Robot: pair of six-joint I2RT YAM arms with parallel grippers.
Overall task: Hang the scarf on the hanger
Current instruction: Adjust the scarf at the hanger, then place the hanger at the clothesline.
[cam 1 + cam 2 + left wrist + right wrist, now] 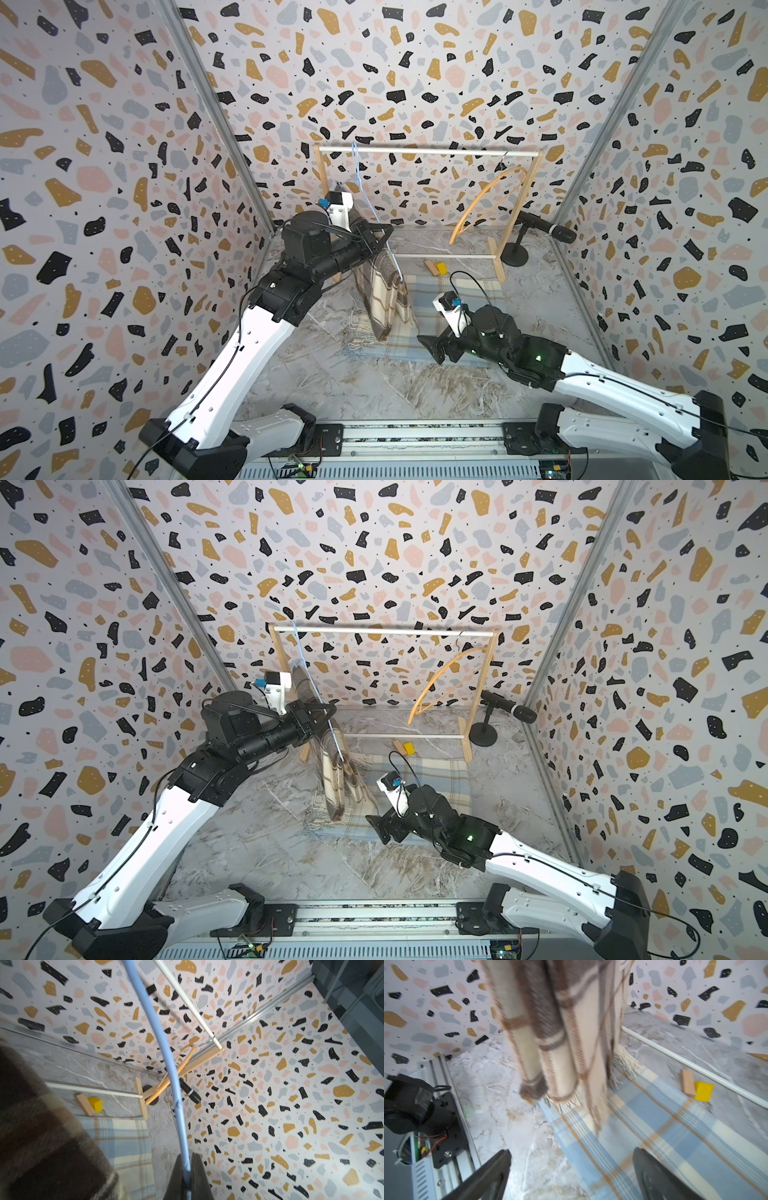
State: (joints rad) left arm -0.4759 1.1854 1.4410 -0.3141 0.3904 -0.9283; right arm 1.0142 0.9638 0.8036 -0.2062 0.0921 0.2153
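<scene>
Pinching blue hanger (165,1047), left hand (188,1165) raised; right hand (571,1150) agape.

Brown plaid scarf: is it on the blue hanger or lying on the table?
On it: the brown plaid scarf drapes over the blue hanger held by the left gripper; the right gripper is open, clear.

Scarf (384,299) (432,299): two. Hanger (178,1105) (155,1096): two. Block (431,267) (441,268): two. Rack (428,153): one.

Scarf (337,779) draped over my hanger (311,675)
Left gripper (323,711) pinches the hanger; right gripper (379,827) sits empty just beside the scarf's tail.
</scene>
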